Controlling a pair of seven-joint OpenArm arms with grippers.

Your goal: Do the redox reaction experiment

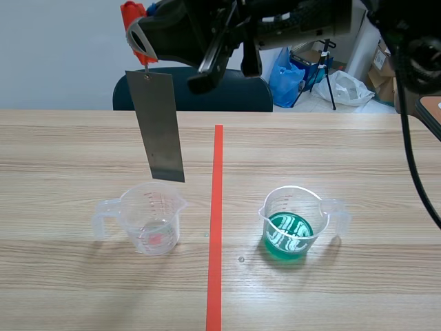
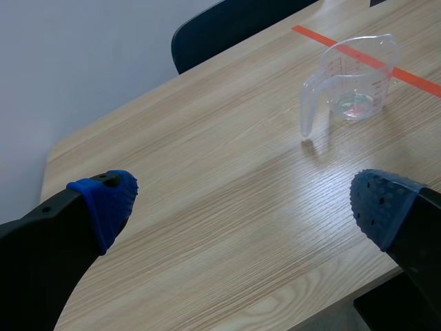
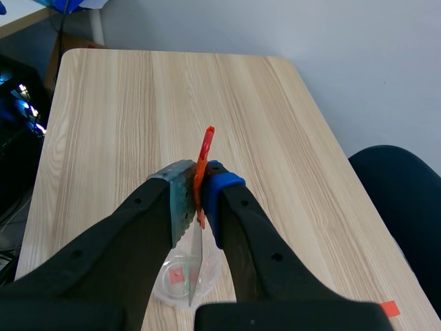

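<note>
Over the left half of the table, a thin rectangular metal strip (image 1: pixel 160 124), dull grey and smooth, is hung from an orange-red clip (image 1: pixel 135 24). The clip is clamped between the pads of the right gripper (image 3: pixel 200 200). Just under the strip a clear plastic beaker (image 1: pixel 148 219) with a handle is placed. Right of the tape line (image 1: pixel 217 207) a second beaker (image 1: pixel 295 222) with green liquid (image 1: pixel 286 238) is seen. The left gripper (image 2: pixel 244 207) is held wide apart over the pale wood-grain table (image 1: pixel 76 145). A dark blue chair (image 1: pixel 227 93) is seen at the far edge.
</note>
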